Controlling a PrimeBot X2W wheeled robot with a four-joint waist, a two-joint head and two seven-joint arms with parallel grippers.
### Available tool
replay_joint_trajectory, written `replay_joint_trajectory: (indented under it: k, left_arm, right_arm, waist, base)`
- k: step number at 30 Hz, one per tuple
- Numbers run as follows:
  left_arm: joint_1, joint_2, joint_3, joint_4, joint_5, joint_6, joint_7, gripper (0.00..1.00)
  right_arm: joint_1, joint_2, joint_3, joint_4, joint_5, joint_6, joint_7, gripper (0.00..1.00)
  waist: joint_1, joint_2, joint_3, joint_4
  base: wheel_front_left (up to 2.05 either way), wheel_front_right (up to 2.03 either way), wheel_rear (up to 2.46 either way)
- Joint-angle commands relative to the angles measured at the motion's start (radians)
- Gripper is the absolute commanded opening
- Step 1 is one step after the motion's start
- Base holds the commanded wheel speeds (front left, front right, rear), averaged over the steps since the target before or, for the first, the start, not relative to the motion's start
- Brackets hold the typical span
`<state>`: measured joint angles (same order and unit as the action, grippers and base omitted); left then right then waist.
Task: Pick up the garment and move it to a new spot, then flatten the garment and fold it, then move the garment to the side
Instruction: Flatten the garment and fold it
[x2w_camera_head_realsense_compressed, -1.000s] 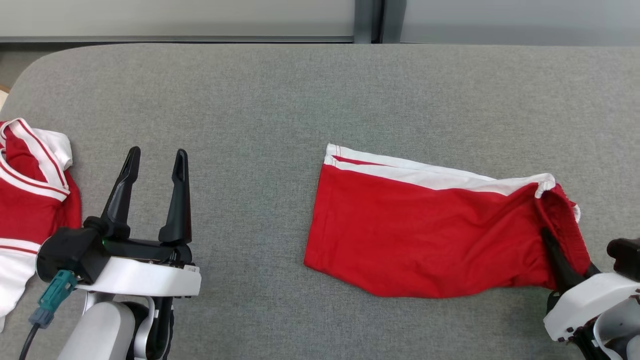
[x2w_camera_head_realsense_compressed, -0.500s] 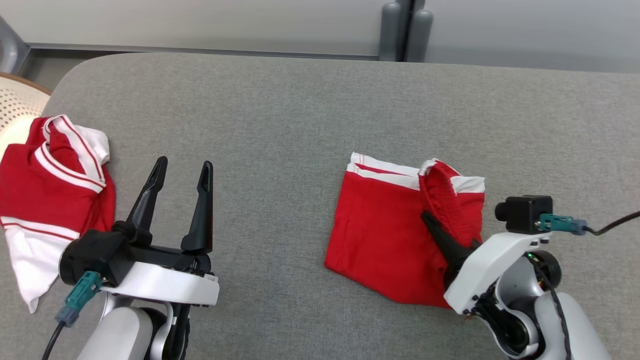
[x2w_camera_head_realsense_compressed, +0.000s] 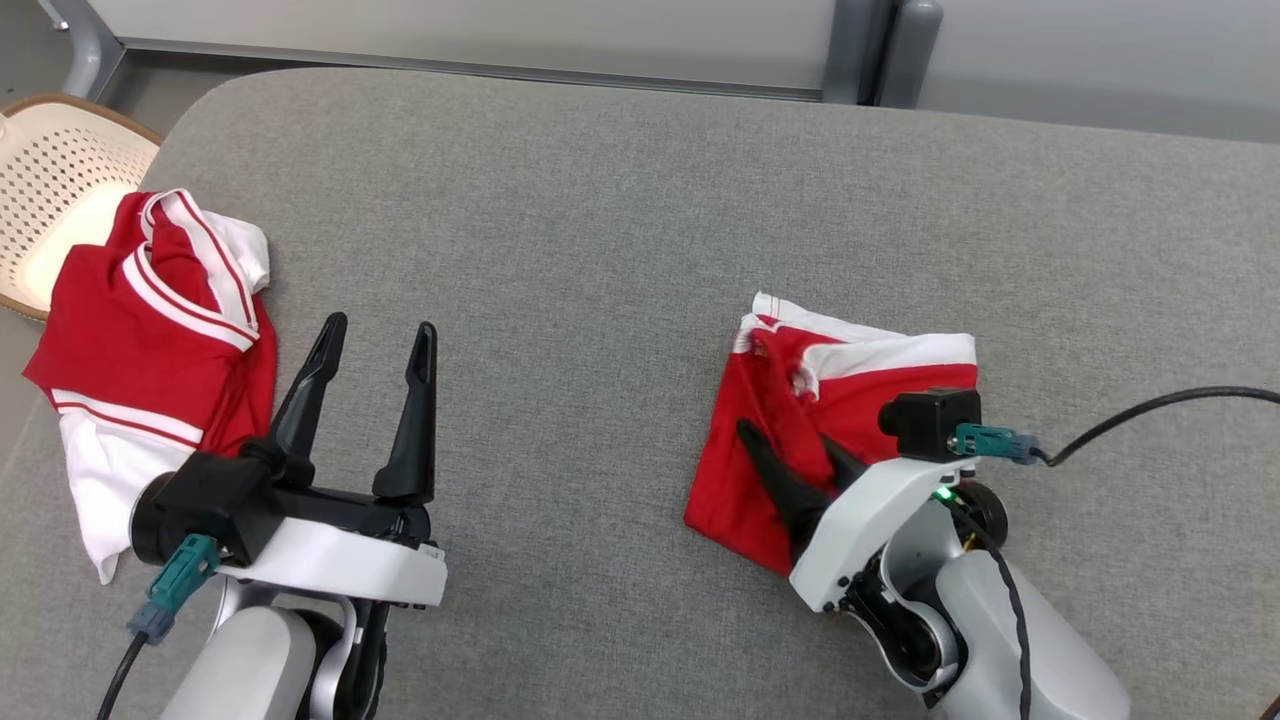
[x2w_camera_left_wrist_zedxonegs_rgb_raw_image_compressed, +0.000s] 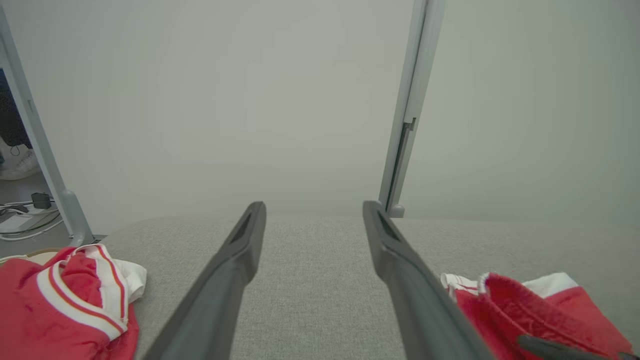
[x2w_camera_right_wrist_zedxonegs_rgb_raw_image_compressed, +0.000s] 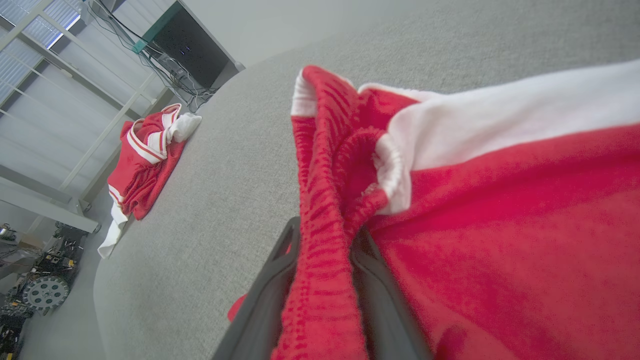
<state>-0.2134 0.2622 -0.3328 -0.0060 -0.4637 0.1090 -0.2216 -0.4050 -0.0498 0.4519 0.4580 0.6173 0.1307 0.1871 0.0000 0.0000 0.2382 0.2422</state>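
Observation:
The garment (x2w_camera_head_realsense_compressed: 870, 385), red shorts with a white band, lies folded over itself right of centre on the grey table (x2w_camera_head_realsense_compressed: 600, 250). My right gripper (x2w_camera_head_realsense_compressed: 785, 435) rests low over its near left part. The two fingers stand apart, and the ribbed red waistband (x2w_camera_right_wrist_zedxonegs_rgb_raw_image_compressed: 320, 200) still lies between them in the right wrist view. My left gripper (x2w_camera_head_realsense_compressed: 380, 325) hovers open and empty over bare table at the left, well clear of the shorts. In the left wrist view the garment (x2w_camera_left_wrist_zedxonegs_rgb_raw_image_compressed: 525, 300) lies to the right of that gripper (x2w_camera_left_wrist_zedxonegs_rgb_raw_image_compressed: 312, 207).
A second red and white garment (x2w_camera_head_realsense_compressed: 150, 330) lies crumpled at the table's left edge. Beyond that edge stands a cream perforated basket (x2w_camera_head_realsense_compressed: 60, 170). A black cable (x2w_camera_head_realsense_compressed: 1150, 410) trails right from my right wrist. The table's rounded far left corner is close.
The head camera has turned. My right gripper carried the waistband end leftward over the shorts, halving their width, and its fingers have parted. The left gripper has kept its pose.

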Motion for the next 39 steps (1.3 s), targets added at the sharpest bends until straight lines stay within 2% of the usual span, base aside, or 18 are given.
replay_joint_trajectory:
  k: [1, 7, 12, 20, 25, 32, 36, 39]
  left_arm:
    - [-0.015, 0.001, 0.002, 0.0, 0.005, 0.0, -0.006, 1.0]
    - [-0.017, -0.002, -0.002, 0.011, 0.005, 0.001, -0.01, 1.0]
    - [-0.016, 0.0, 0.002, 0.016, 0.004, 0.008, -0.015, 1.0]
    - [-0.018, 0.009, 0.01, 0.019, -0.001, 0.013, -0.018, 1.0]
    - [-0.012, 0.011, 0.01, 0.019, -0.002, 0.018, -0.02, 1.0]
    - [0.023, 0.023, 0.038, 0.032, -0.012, 0.029, -0.028, 1.0]
    - [0.05, 0.032, 0.057, 0.038, -0.018, 0.028, -0.034, 1.0]
    - [0.082, 0.037, 0.066, 0.043, -0.019, 0.028, -0.037, 1.0]
  right_arm:
    - [-0.022, -0.003, 0.012, 0.006, 0.001, 0.0, -0.027, 1.0]
    - [-0.06, -0.003, 0.081, 0.038, -0.098, 0.0, -0.232, 1.0]
    - [-0.049, -0.023, 0.046, 0.016, -0.193, 0.0, -0.374, 1.0]
    - [0.017, -0.07, 0.027, -0.084, -0.188, 0.0, -0.339, 1.0]
    - [0.053, -0.083, -0.036, -0.162, -0.219, 0.0, -0.359, 1.0]
    - [0.147, -0.11, -0.244, -0.292, -0.308, 0.0, -0.354, 1.0]
    - [0.23, -0.119, -0.371, -0.371, -0.353, 0.0, -0.316, 1.0]
    - [0.286, -0.115, -0.43, -0.429, -0.378, 0.0, -0.284, 1.0]
  waist:
    - [0.0, 0.0, 0.003, -0.002]
    - [0.0, 0.0, -0.001, -0.026]
    - [0.0, 0.0, 0.0, -0.052]
    - [0.0, 0.0, 0.001, -0.086]
    - [0.0, 0.0, -0.005, -0.105]
    - [0.0, 0.0, -0.029, -0.156]
    - [0.0, 0.0, -0.06, -0.186]
    - [0.0, 0.0, -0.09, -0.205]
  base:
    - [0.0, 0.0, 0.0]
    - [0.0, 0.0, 0.0]
    - [0.0, 0.0, 0.0]
    - [0.0, 0.0, 0.0]
    - [0.0, 0.0, 0.0]
    - [0.0, 0.0, 0.0]
    - [0.0, 0.0, 0.0]
    - [0.0, 0.0, 0.0]
